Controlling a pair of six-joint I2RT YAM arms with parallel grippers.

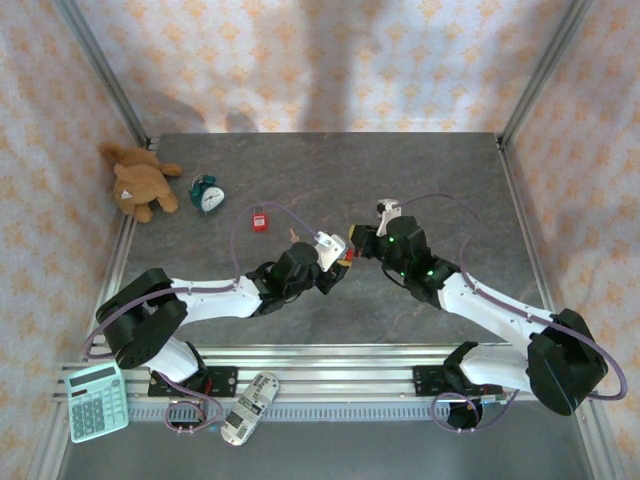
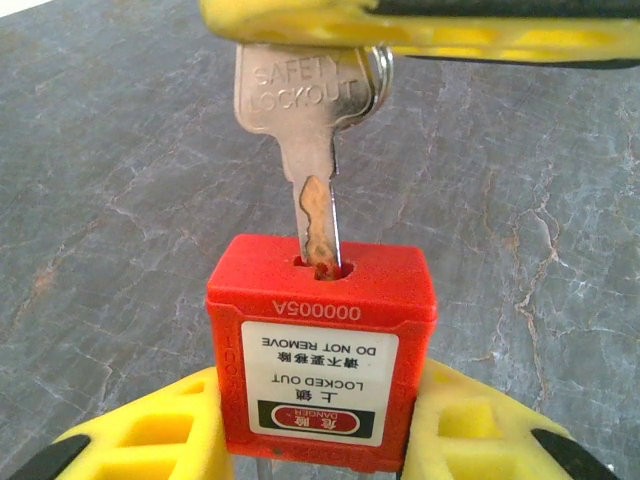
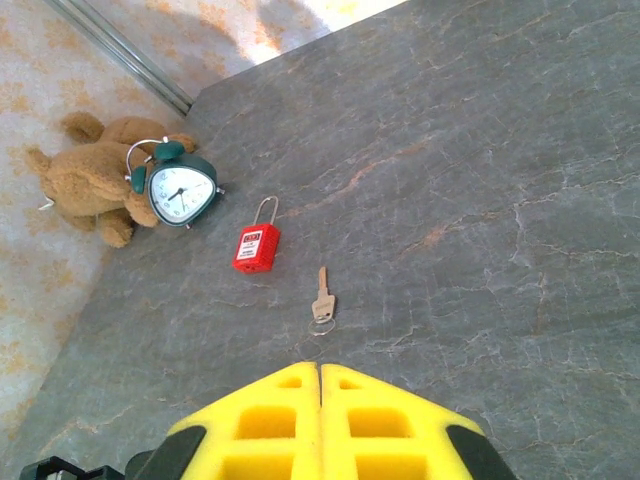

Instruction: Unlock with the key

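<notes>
My left gripper (image 2: 320, 405) is shut on a red padlock (image 2: 320, 340), its yellow fingers (image 2: 150, 435) pressed against both sides of the body. The white "LOCKED OUT" label faces the left wrist camera upside down. A silver key (image 2: 305, 110) stamped "SAFETY LOCKOUT" hangs above it with its tip in the keyhole. The key's head is pinched by the right gripper's yellow fingers (image 2: 420, 30). From the right wrist, my right gripper (image 3: 320, 385) is shut and the key is hidden between its pads. From above, the two grippers (image 1: 345, 258) (image 1: 362, 245) meet at mid-table.
A second red padlock (image 3: 256, 247) and a loose key (image 3: 322, 300) lie on the grey table (image 1: 450, 180). A green alarm clock (image 1: 208, 194) and a teddy bear (image 1: 140, 180) sit at the back left. A calculator (image 1: 96, 401) and a remote (image 1: 250, 406) lie beyond the near edge.
</notes>
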